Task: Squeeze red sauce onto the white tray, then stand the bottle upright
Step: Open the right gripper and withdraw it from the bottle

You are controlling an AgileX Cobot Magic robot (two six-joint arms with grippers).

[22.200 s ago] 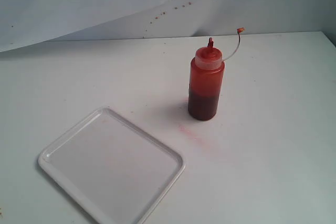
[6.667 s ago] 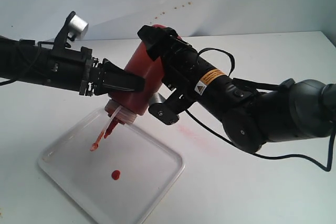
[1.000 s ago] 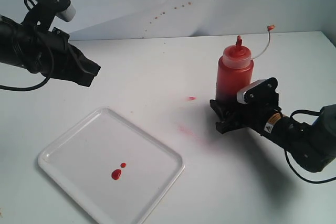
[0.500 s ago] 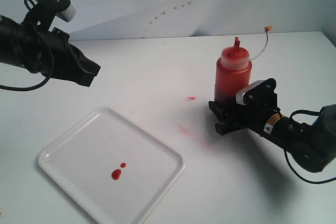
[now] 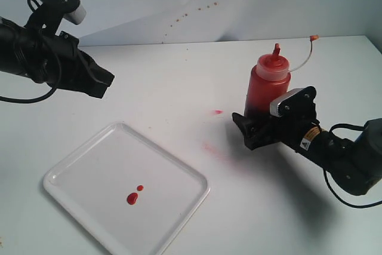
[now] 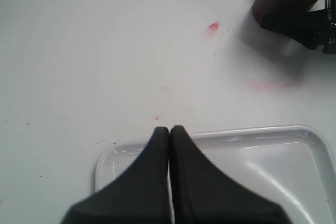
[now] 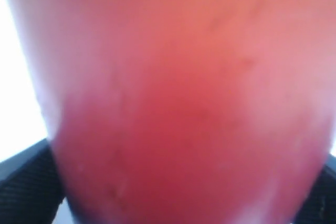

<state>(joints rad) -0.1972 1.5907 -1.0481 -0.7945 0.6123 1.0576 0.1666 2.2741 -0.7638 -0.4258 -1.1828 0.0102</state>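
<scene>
The bottle (image 5: 268,91) stands on the table at the right, leaning a little to the right, its red nozzle (image 5: 276,49) up and its cap strap (image 5: 309,45) arching off. My right gripper (image 5: 245,126) sits low around the bottle's base, its fingers (image 7: 23,182) spread at either side of the red body (image 7: 184,103) that fills the right wrist view. The white tray (image 5: 101,171) lies at the front left with two small blobs of red sauce (image 5: 132,198). My left gripper (image 5: 107,82) hovers shut and empty above the table, over the tray's edge (image 6: 273,161).
A small red spot (image 5: 218,111) and a faint pink smear (image 5: 215,149) mark the table between tray and bottle. The white backdrop (image 5: 197,4) carries red specks. The table's back edge runs just behind the bottle.
The bottle's top has tipped to the right. My right gripper's near finger has spread outward to the left while its body stayed put. The left arm has not moved.
</scene>
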